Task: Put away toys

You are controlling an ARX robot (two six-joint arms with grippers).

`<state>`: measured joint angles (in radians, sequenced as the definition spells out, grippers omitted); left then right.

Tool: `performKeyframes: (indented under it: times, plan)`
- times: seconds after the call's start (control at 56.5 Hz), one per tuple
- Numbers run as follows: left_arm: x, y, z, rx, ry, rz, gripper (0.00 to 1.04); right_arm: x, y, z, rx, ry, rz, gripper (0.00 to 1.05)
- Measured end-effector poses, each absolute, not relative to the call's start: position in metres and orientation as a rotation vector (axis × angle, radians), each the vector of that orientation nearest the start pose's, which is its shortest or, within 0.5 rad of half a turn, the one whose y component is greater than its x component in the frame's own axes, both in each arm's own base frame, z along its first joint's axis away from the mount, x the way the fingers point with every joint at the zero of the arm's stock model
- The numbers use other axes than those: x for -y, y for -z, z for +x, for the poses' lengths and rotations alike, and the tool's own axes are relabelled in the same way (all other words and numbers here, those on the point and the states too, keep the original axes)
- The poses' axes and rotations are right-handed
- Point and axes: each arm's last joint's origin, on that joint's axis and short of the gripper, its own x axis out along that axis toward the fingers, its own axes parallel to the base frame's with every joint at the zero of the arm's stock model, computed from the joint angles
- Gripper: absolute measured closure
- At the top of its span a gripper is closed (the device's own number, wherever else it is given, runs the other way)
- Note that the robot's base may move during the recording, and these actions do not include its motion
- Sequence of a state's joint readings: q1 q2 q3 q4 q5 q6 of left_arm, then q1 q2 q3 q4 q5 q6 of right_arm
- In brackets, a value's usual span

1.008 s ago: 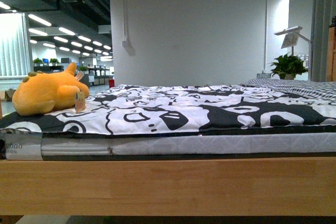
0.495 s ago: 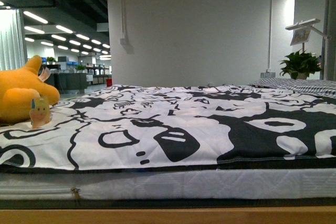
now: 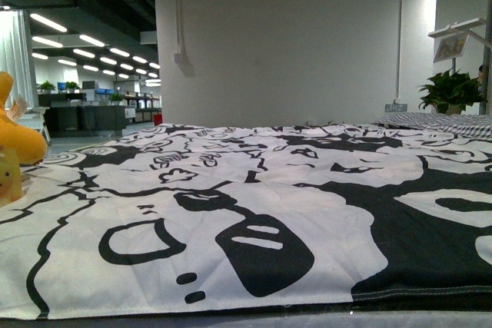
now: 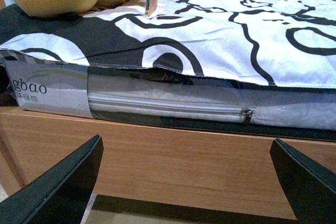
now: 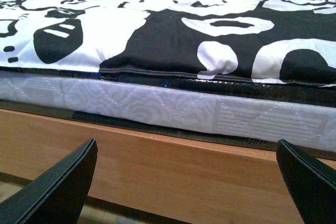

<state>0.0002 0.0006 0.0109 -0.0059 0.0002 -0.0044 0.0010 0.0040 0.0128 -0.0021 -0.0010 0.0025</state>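
One plush toy (image 3: 15, 142) on bedspread (image 3: 307, 190), at left edge.

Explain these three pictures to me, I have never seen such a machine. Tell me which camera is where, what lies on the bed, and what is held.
This is a robot with two arms, each ending in a two-fingered tool. The wide picture comes from a camera on its body, looking across a black-and-white bed cover. At the left edge lies an orange plush toy, only partly in view. The other two come from cameras on the wrists: the left tool and the right tool both stand open, holding nothing, facing the mattress and wooden frame.
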Motion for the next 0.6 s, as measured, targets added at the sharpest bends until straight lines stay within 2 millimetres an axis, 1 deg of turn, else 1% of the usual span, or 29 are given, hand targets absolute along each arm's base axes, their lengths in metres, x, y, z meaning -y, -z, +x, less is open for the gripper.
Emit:
performKeyframes:
  times: [0.601]
  plan:
    - [0.0000,-0.1665,0.0971,0.004,0.001,-0.004,0.06,-0.0001,-0.1674,0.0972,0.007,-0.001,0.002,0.00]
